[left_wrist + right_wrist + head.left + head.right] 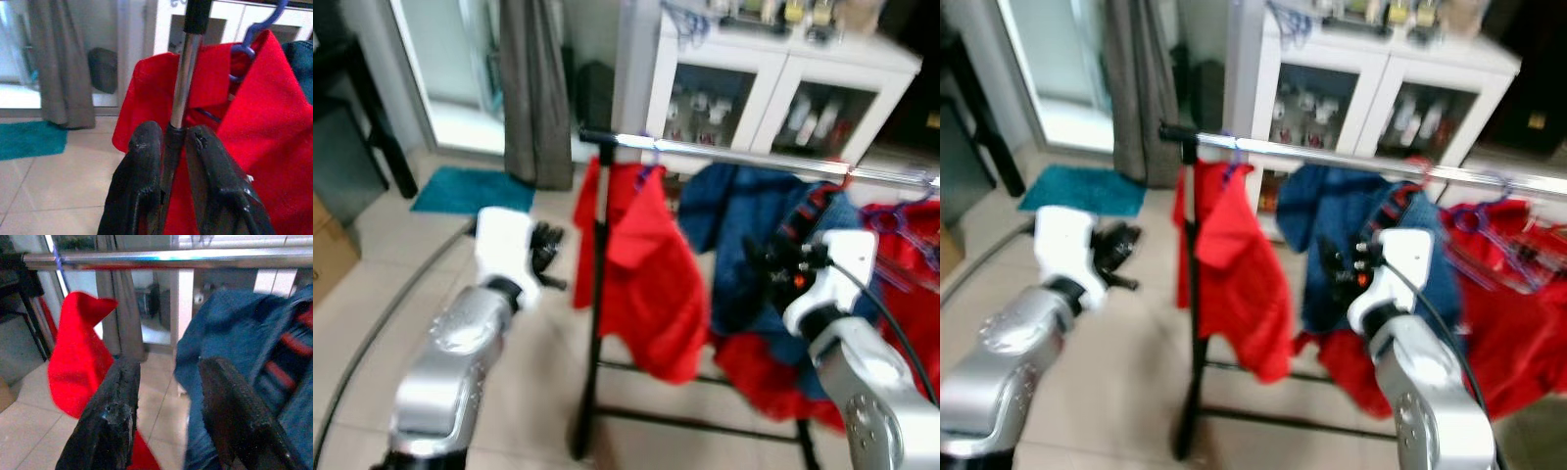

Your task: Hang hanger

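Right gripper [168, 418] hovers with fingers spread and empty before the blue garment [759, 230] on the rail [754, 157].
A purple hanger [254, 36] hooks over that rail, carrying the red shirt [646, 264]. Left gripper [168, 183], fingers narrowly parted, holds nothing near the rack's upright post [597, 294]. Behind stands a white cabinet [773, 88].
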